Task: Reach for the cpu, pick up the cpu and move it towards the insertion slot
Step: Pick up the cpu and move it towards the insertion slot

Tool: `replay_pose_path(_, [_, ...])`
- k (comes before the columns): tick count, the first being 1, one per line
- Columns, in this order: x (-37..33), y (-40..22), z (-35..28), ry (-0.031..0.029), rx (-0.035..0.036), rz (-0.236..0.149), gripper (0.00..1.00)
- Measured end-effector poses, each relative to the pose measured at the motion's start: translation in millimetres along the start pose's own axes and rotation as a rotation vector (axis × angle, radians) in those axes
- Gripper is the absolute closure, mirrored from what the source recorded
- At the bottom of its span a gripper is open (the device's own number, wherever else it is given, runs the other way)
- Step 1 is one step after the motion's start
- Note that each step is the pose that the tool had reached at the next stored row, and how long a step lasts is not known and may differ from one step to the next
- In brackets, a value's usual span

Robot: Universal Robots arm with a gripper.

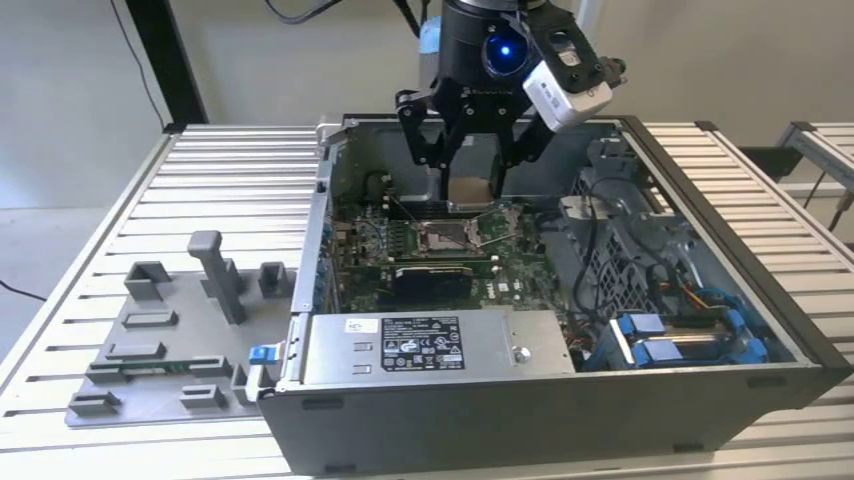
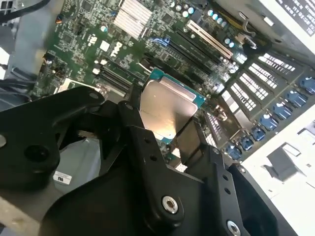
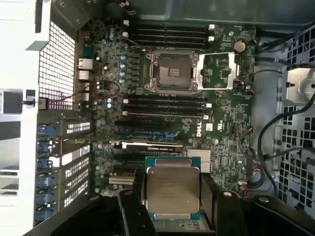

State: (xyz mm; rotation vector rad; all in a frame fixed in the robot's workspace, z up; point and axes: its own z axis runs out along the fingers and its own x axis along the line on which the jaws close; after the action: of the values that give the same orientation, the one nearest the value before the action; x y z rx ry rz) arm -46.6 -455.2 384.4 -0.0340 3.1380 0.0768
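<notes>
First wrist view, square silver-topped cpu [image 3: 173, 191], green-edged

A counter [image 1: 227, 160] of pale ribbed metal slats fills most of the exterior view. Behind it rises a plain off-white wall [image 1: 721, 50], evenly lit. A black upright post [image 1: 163, 55] stands against the wall on the exterior view's left, with a dark cable [image 1: 296, 12] hanging near the top edge. A strip of light grey floor [image 1: 40, 250] shows beside the counter, and a second slatted surface [image 1: 827, 145] sits at the exterior view's right.
</notes>
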Motion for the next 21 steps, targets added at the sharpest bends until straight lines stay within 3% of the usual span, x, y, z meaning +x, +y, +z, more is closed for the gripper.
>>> replay_pose_path(2, [-3.4,-0.1,-0.1,0.0001,0.0003,0.0,1.0])
replay_pose_path(13, [-4.1,0.4,0.0,0.0,0.0002,0.0,1.0])
replay_pose_path(21, [-4.3,12.6,1.1,-0.0003,0.0002,0.005,1.0])
